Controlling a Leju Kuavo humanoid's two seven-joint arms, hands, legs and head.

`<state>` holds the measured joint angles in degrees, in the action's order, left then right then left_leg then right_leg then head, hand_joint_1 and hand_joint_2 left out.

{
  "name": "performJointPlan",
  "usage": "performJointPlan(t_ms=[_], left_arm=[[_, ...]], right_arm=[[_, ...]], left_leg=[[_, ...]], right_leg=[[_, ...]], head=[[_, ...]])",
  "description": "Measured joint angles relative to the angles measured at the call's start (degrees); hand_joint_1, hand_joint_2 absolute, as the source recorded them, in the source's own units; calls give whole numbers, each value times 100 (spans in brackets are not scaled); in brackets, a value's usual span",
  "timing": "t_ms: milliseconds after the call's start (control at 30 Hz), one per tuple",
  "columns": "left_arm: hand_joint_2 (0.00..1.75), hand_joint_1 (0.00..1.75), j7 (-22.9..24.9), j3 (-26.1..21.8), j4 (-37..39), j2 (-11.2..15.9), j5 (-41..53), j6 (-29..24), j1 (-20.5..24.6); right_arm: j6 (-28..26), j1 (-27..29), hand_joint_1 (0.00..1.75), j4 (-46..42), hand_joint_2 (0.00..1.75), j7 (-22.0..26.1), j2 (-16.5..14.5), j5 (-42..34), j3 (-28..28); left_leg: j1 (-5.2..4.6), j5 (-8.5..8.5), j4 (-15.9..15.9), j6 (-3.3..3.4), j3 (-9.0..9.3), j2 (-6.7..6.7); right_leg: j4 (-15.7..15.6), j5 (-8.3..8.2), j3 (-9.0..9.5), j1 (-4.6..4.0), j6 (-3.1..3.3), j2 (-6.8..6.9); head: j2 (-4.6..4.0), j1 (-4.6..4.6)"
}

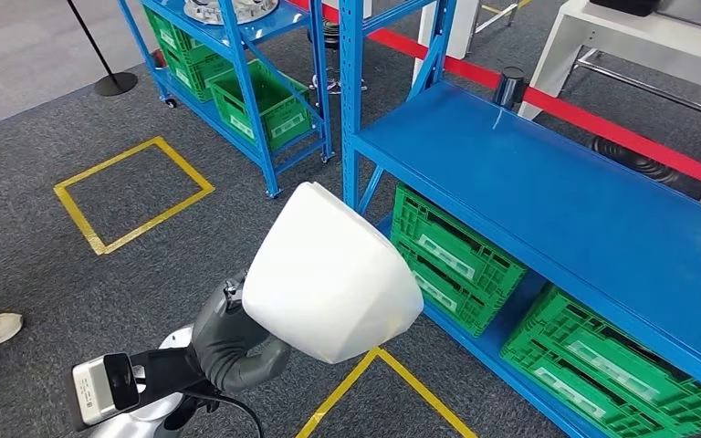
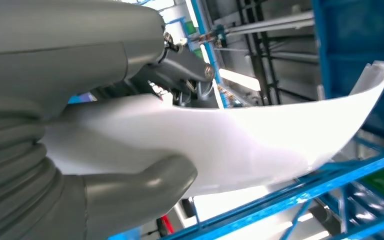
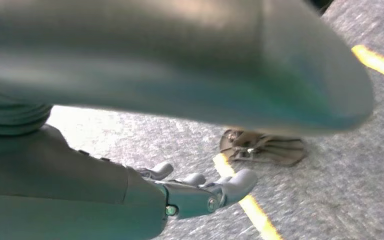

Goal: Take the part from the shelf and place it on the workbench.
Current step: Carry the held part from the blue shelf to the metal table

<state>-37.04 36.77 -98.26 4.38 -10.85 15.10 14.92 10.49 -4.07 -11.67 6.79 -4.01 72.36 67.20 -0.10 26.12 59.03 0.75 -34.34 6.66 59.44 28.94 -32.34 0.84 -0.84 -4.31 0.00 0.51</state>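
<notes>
The first half of the job looks finished: the white part (image 1: 330,274), a curved shell-like cover, is off the shelf and carried by the left robot hand (image 1: 228,342) in the lower centre of the head view, clear of every surface. In the left wrist view the same part (image 2: 240,140) spreads across the middle of the frame, with the thick grey thumb (image 2: 145,185) pressed on one face and darker fingers (image 2: 180,65) on the other, so the left robot hand (image 2: 130,125) is clamped around the part near one edge. The right robot hand (image 3: 200,192) hangs over the grey carpet (image 3: 330,200) in the lower middle of its own wrist view, holding nothing, its fingers loosely curled and a little apart; whether it counts as properly spread is hard to judge from this blurred picture. To the right in the head view runs a blue shelf (image 1: 557,201) with a bare top board, green crates (image 1: 456,260) beneath it, and a second blue rack (image 1: 237,55) in the upper left. A pale tabletop (image 1: 648,32) shows at the upper right beyond a red barrier tape (image 1: 602,119); I judge that may be the workbench, though that is not certain. What remains is the carry and the set-down.
</notes>
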Motion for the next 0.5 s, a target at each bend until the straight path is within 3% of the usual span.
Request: performJointPlan(t_ms=[67, 100, 133, 200, 267, 300, 333, 367, 433, 500], left_arm=[[175, 175, 23, 5, -4, -4, 14, 66, -4], [175, 175, 38, 8, -9, -2, 27, 107, -11], [175, 175, 54, 10, -14, -1, 49, 143, -16], [175, 175, 60, 17, -15, 1, 110, 211, -30], [175, 175, 45, 24, 0, 7, 183, 263, -58], [175, 175, 39, 26, 9, 13, 210, 290, -73], [175, 175, 39, 26, 15, 19, 232, 315, -82], [175, 175, 44, 27, 19, 22, 243, 336, -80], [175, 175, 71, 27, 20, 22, 232, 354, -48], [175, 175, 95, 22, 17, 25, 207, 352, -15]], right_arm=[[-20, -2, 0, 1, 0, 7, 0, -13, 1], [-28, -5, 0, 1, 0, 19, 5, -22, 1], [-27, -6, 0, 1, 0, 38, 13, -32, 1], [-9, 7, 0, 0, 0, 77, 35, -32, 1], [3, 33, 0, 0, 0, 100, 53, -21, 1], [4, 40, 0, 0, 0, 107, 59, -21, 1], [4, 39, 0, 0, 0, 113, 63, -27, 1], [2, 32, 0, 0, 0, 120, 63, -37, 1], [-2, 18, 0, 0, 0, 128, 64, -70, 1], [-12, 11, 0, 0, 0, 74, 69, -116, 7]], left_leg=[[11, -35, -26, -81, -35, 106], [3, -18, -1, -111, -57, 52], [-6, 56, 110, -139, -115, -72], [-15, 391, 683, -185, -377, -433], [12, 709, 1391, -222, -701, -588], [22, 738, 1541, -231, -760, -612], [28, 663, 1477, -232, -707, -635], [29, 504, 1188, -224, -536, -687], [-4, 212, 380, -176, -71, -961], [-42, 123, -47, -109, 146, -1119]], right_leg=[[-23, -34, -3, -10, 64, 120], [-45, -50, 5, -5, 103, 187], [-69, -65, 13, 6, 142, 263], [-95, -76, 19, 11, 189, 424], [-93, -72, 12, 3, 199, 601], [-92, -69, 9, 2, 198, 689], [-91, -66, 9, 1, 194, 774], [-91, -61, 16, 1, 186, 852], [-84, -38, 42, -17, 151, 991], [-84, -19, 72, -43, 92, 1115]], head=[[0, 0], [0, 6], [0, 26], [0, 72], [0, 95], [0, 98], [0, 101], [0, 104], [0, 113], [0, 108]])
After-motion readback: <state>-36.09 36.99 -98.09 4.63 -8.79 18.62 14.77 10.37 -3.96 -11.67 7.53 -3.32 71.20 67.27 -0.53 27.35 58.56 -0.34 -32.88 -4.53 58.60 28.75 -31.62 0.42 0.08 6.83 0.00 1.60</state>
